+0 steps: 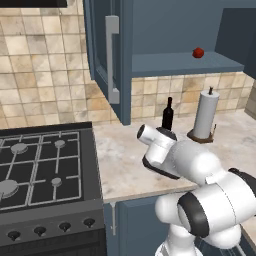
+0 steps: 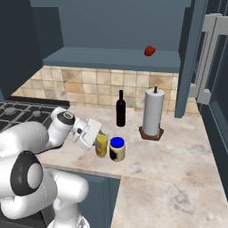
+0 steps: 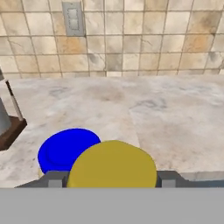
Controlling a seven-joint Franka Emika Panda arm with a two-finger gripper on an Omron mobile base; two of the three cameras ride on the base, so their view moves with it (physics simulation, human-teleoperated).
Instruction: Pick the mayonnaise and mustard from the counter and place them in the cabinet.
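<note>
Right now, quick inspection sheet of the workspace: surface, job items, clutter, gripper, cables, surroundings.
Surface: beige marbled counter, bare toward the near corner.
Job's things: mustard standing on the counter, between the fingers; mayonnaise upright right beside it, blue lid on. Whether they touch I cannot tell. Cabinet open, neither item on its shelf yet.
Clutter: wine bottle and paper towel holder standing at the back of the counter; small red ball on the cabinet shelf.
Gripper: gripper low at the counter, shut on the mustard.
Cables: nothing seen.
Surroundings: black gas stove beside the counter; tiled wall with an outlet behind.
</note>
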